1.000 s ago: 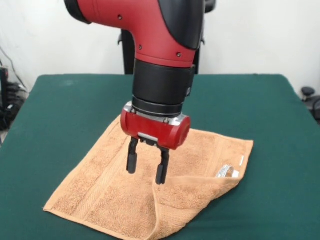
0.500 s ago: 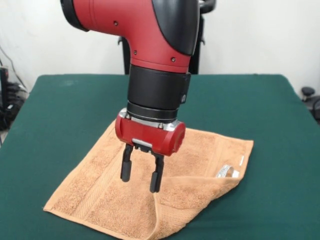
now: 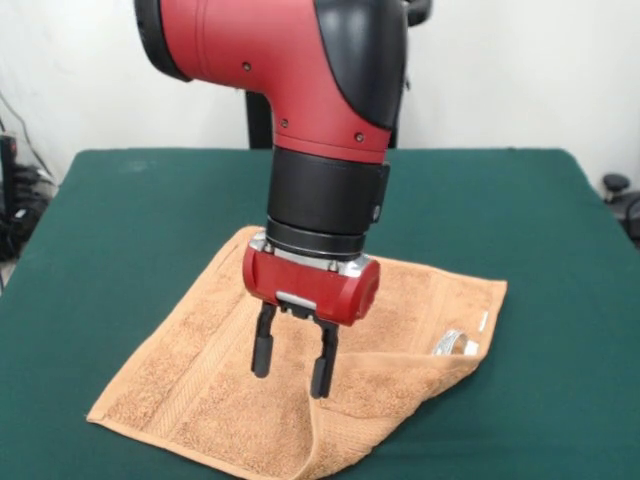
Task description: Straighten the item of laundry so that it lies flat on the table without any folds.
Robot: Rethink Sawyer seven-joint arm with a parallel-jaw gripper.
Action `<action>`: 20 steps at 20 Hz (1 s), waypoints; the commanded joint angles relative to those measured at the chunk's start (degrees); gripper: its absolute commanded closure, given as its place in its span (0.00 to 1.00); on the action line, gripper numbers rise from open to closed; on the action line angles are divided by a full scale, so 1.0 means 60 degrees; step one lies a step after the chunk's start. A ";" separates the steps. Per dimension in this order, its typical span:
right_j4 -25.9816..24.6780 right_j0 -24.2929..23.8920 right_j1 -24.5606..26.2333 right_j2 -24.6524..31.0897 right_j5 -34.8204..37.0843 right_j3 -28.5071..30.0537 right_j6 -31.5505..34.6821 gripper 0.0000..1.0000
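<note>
Our hand [image 3: 292,369] hangs spread and empty just above the towel [image 3: 200,385], which lies on the green surface [image 3: 120,230] with one near corner folded over. We judge it soft, light and limp, best pinched at that flap's edge.

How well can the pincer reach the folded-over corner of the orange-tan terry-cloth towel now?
Probably yes. The open pincer hangs just above the orange-tan terry-cloth towel, beside the folded-over flap. Nothing stands between them on the dark green felt table.
</note>
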 commanded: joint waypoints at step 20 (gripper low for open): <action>0.0210 0.0459 0.0782 0.0720 -0.0332 0.0505 0.1680 1.00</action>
